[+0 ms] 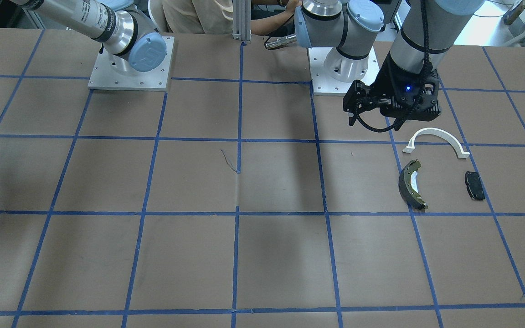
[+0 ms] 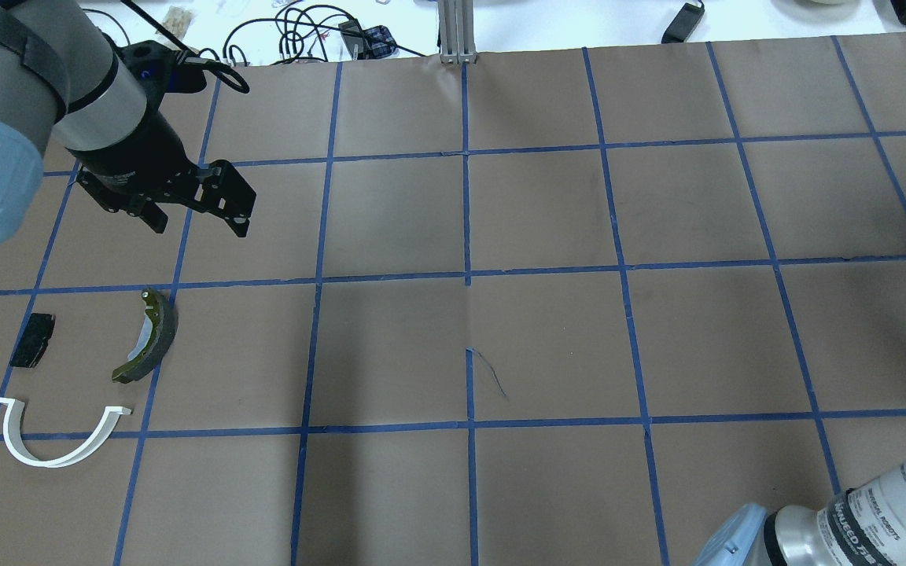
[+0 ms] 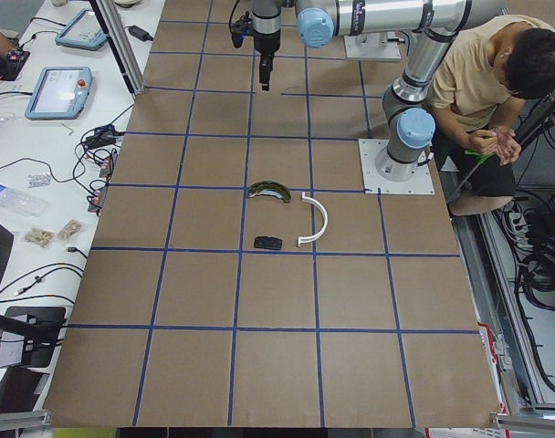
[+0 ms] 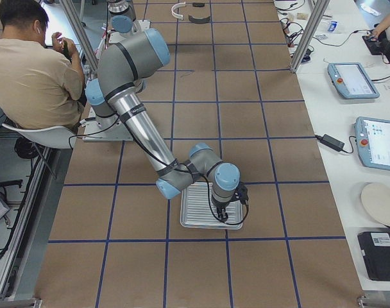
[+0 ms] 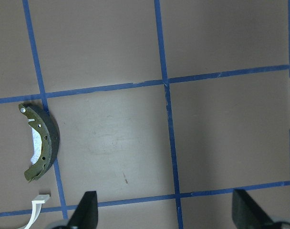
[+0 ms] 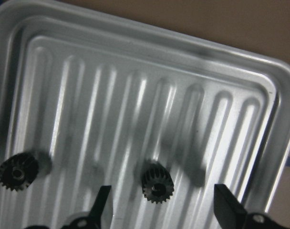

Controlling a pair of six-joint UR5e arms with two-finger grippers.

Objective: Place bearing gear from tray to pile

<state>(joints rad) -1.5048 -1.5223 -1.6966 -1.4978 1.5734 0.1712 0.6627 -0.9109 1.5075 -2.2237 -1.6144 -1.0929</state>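
Right gripper [image 6: 163,204] spread wide over the tray [image 6: 135,43]. A gear [image 6: 157,182] lies on the tray between the fingers, with a second gear [image 6: 17,171] at 9 o'clock. Left gripper [image 5: 164,202] released, empty.

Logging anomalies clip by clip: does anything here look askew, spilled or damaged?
Only a minor flaw: a thin dark mark, scratch or thread, on the table cover near its middle, where a blue tape line has a gap. Both gears sit bore-up in the tray; nothing spilled.

Four wide fixed views around table [image 1: 280,255], two close downward wrist views; tray [image 6: 150,62] in right-wrist, exterior-right, perhaps overhead.
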